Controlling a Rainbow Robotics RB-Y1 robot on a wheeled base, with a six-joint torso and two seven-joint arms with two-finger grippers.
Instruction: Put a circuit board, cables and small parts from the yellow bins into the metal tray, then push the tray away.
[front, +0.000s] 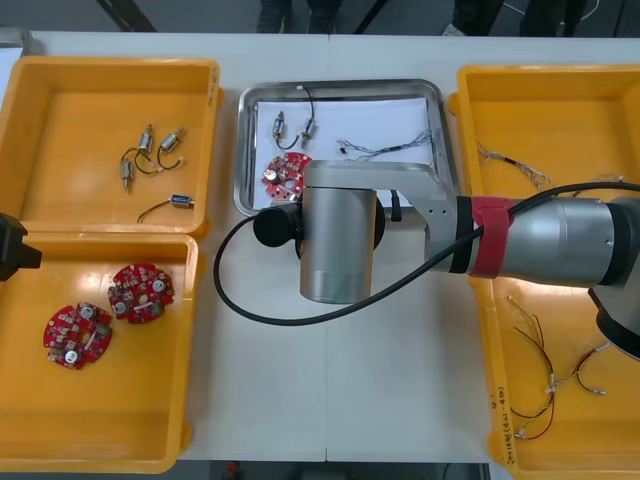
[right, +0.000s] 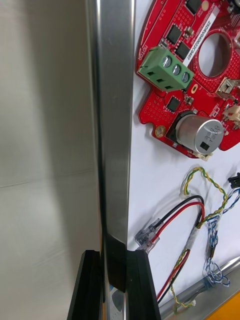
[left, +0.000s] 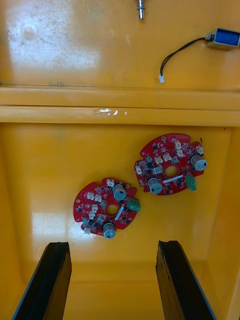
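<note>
Bright steel is what the right tool (right: 114, 262) has hold of. Its black fingers are drawn in narrow on the near rim of the metal tray (front: 340, 86), one on the outer side above the surface (front: 330, 400), the other on the white inner side. Seen from above, the right arm lies across the surface with its wrist over that same rim. I take the pinch as a way to keep the tray square, and to stop it slipping off the fingers, when it is shoved toward the far edge.

The tray sits between the yellow bins (front: 120, 70) and looks loaded. A red circuit board (front: 286, 174) lies close to the pinched rim, cables (front: 390, 148) are strewn toward the tray's right side, and small metal parts (front: 295, 125) sit farther back. Filling seems done, so the push is the step in hand.

The left tool (left: 114, 250) hangs with its fingers wide apart over the near left bin (front: 100, 445), above two spare boards (front: 78, 333). It is well clear of the tray there and cannot foul the push.
</note>
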